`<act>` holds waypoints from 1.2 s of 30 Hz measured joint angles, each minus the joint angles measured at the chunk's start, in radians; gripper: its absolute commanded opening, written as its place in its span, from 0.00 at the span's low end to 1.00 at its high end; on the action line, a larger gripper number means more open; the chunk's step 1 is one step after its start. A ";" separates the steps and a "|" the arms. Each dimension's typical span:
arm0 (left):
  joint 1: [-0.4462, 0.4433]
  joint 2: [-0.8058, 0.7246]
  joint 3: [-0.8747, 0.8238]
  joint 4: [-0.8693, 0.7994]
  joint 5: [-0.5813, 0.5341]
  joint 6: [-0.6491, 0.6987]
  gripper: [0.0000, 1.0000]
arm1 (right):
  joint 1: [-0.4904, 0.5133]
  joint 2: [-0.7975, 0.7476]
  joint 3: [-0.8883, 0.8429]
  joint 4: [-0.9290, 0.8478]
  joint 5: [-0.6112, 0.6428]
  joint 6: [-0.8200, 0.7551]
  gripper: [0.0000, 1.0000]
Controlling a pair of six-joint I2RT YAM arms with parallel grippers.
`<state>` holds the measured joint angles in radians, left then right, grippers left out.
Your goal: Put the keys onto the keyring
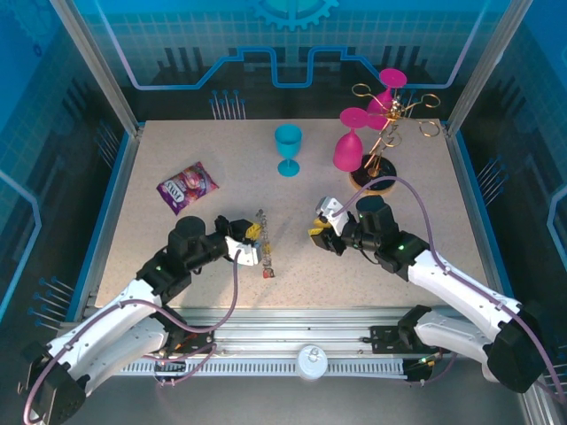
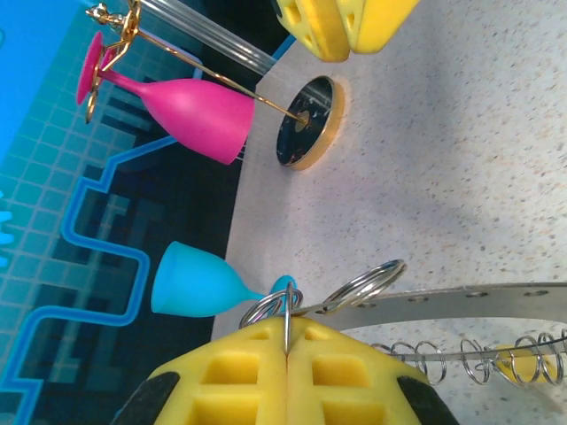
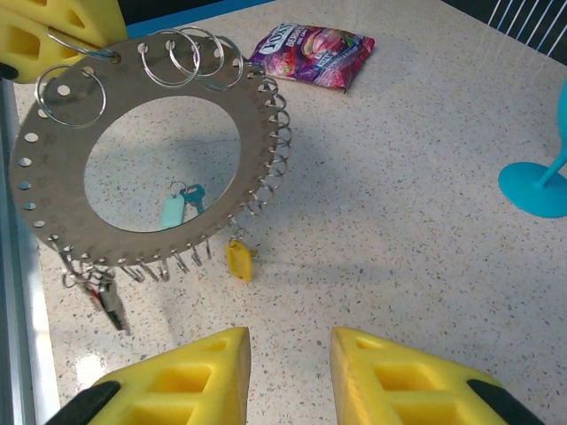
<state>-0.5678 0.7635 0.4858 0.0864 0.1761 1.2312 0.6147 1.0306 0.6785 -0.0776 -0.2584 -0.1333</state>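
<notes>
The keyring (image 3: 259, 124), a flat grey ring with small wire loops round its rim, hangs upright above the table (image 1: 262, 237). My left gripper (image 2: 286, 350) is shut on one small loop at its upper rim, and the grey band (image 2: 461, 301) runs off to the right. A yellow key (image 3: 238, 260) hangs from a lower loop, and a dark bunch of keys (image 3: 106, 297) hangs at the bottom left. A teal key with a pale tag (image 3: 174, 209) shows through the hole. My right gripper (image 3: 290, 372) is open and empty, a short way right of the ring (image 1: 321, 232).
A purple snack packet (image 1: 187, 187) lies at the back left. A blue goblet (image 1: 288, 149) stands at the back centre. Pink goblets hang on a golden rack (image 1: 376, 133) at the back right, its round base (image 2: 306, 124) on the table.
</notes>
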 measured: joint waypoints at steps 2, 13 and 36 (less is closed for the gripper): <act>0.001 0.008 0.000 0.013 -0.004 0.008 0.00 | 0.000 0.007 0.000 0.005 -0.003 -0.009 0.30; 0.111 0.016 0.000 0.054 0.055 -0.095 0.00 | 0.000 0.053 -0.001 0.018 -0.018 -0.037 0.29; 0.175 0.050 0.042 -0.013 0.297 -0.631 0.00 | 0.214 0.212 -0.046 0.502 0.022 -0.373 0.41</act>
<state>-0.3927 0.8139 0.5274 0.0731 0.4728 0.6003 0.8284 1.2427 0.6327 0.4240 -0.2367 -0.5068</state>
